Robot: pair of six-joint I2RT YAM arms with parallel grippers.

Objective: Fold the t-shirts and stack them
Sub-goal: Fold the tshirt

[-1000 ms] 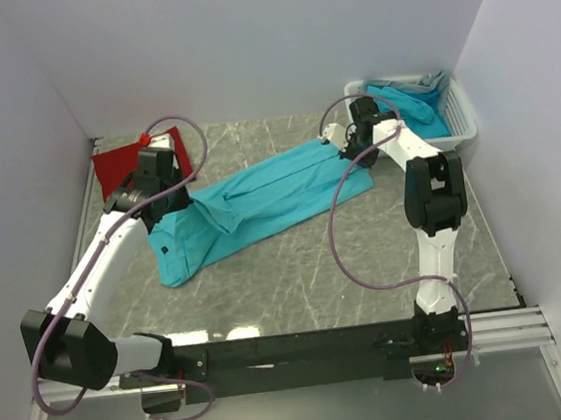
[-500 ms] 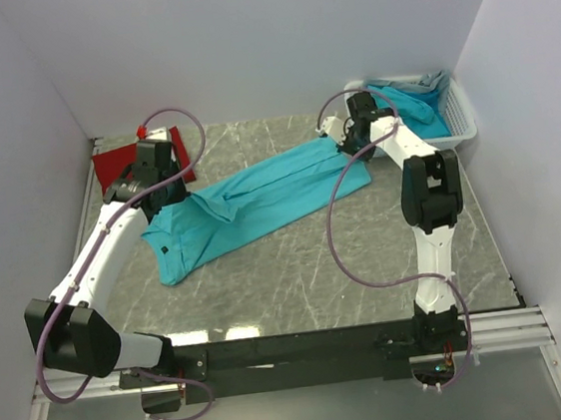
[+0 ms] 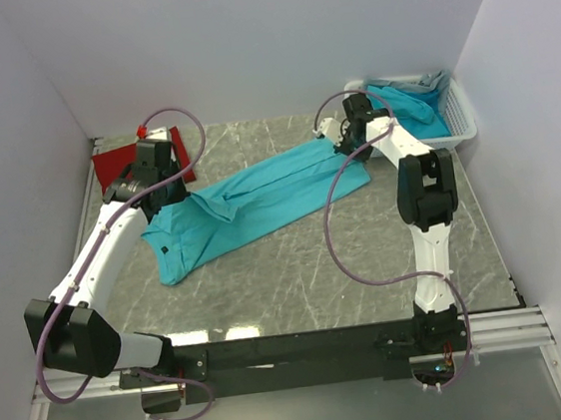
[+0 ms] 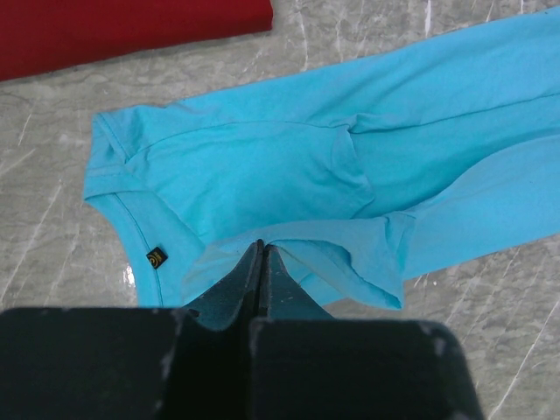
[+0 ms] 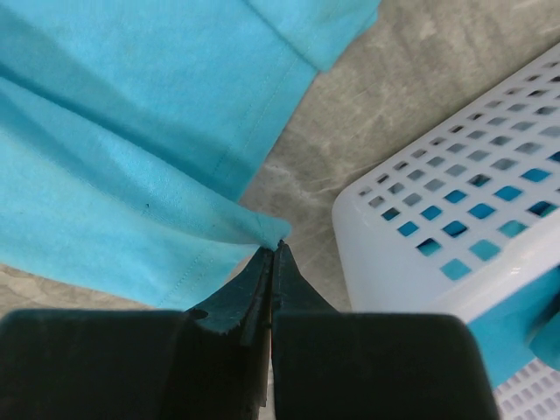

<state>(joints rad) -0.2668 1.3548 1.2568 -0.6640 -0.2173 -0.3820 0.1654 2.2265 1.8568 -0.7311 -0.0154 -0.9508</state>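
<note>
Jaws pressed together, the left pincer (image 4: pixel 260 249) nips a fold of the blue shirt (image 4: pixel 350 166) near its collar end, beside a small dark label (image 4: pixel 156 257), while the right pincer (image 5: pixel 276 248), likewise closed, nips a corner of cloth at the shirt's opposite end. The shirt lies slantwise across the middle of the marble tabletop (image 3: pixel 297 268), its far end close to the white basket (image 3: pixel 460 121) in the far right corner, where more blue cloth (image 3: pixel 410 106) is heaped. A folded red shirt (image 3: pixel 115 165) lies flat in the far left corner, apart from the blue one.
</note>
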